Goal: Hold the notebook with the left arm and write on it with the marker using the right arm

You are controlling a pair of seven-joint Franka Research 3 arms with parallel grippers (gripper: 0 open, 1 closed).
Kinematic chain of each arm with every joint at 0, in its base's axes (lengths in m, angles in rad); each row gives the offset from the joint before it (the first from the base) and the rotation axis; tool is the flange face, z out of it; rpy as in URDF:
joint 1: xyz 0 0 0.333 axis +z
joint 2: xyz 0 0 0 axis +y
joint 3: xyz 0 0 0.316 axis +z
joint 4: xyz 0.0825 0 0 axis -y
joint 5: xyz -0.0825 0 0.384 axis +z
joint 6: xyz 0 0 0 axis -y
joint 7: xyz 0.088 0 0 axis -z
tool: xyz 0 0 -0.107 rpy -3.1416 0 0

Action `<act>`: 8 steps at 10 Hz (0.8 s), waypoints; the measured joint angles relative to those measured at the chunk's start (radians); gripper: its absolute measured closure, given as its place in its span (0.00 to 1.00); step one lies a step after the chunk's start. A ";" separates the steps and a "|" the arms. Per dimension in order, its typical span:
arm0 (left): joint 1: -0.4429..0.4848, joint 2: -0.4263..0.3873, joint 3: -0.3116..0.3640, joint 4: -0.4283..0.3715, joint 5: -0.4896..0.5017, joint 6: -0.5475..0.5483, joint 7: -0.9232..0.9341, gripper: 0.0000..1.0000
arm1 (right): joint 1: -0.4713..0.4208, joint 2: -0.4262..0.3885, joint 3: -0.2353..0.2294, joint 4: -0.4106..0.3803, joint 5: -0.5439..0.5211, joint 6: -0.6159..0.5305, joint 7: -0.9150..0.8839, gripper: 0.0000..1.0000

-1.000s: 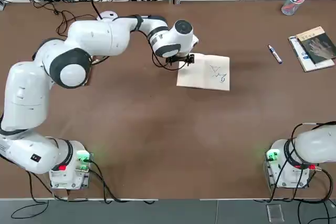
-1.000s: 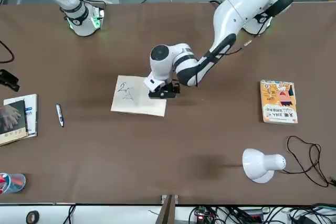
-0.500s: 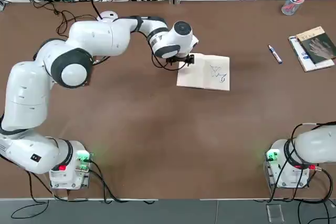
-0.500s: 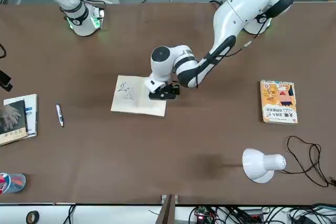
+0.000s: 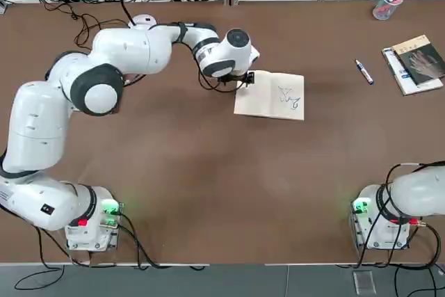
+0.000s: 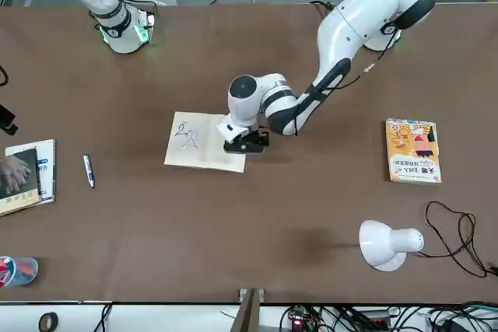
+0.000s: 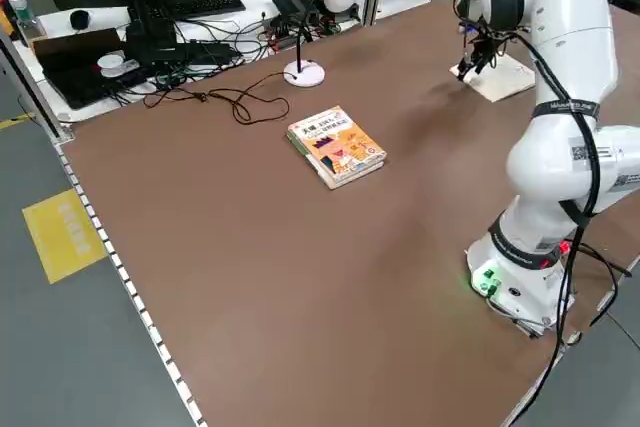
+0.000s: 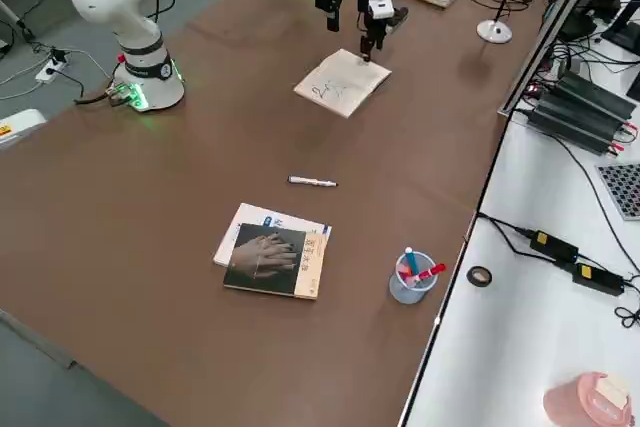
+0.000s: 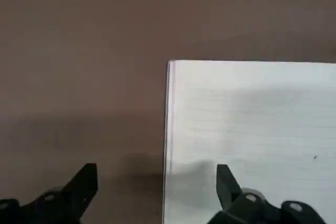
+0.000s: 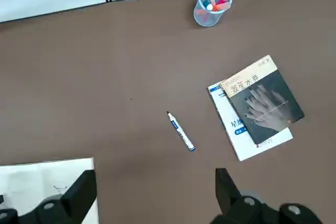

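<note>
The notebook (image 5: 271, 95) lies open in the middle of the table, cream pages up, with a dark scribble on its right page. My left gripper (image 5: 238, 80) is low over the notebook's left edge. In the left wrist view that gripper (image 9: 155, 188) is open, one finger over the page (image 9: 252, 129) and the other over bare table; I cannot tell whether it touches. The marker (image 5: 364, 72) rests alone on the table to the right of the notebook. My right gripper (image 10: 155, 195) is open and empty, high above the marker (image 10: 180, 131).
A dark-covered book picturing a hand (image 5: 416, 62) lies on a white one at the right edge. A clear cup of pens (image 5: 384, 6) stands at the back right. An orange-yellow book (image 6: 413, 151), a white lamp (image 6: 385, 244) and its cable occupy the robot's left side.
The left wrist has turned a little and its gripper has crept along the notebook's left edge. The right gripper has risen a little. Notebook and marker have not moved.
</note>
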 joint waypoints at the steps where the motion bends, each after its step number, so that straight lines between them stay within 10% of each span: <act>1: 0.000 0.003 0.002 0.000 0.000 0.001 0.003 0.00 | 0.000 0.000 0.000 -0.001 0.000 0.000 0.000 0.00; 8: 0.000 0.025 0.032 0.000 0.014 0.049 0.018 0.00 | 0.000 0.000 0.000 -0.005 0.000 -0.001 0.000 0.00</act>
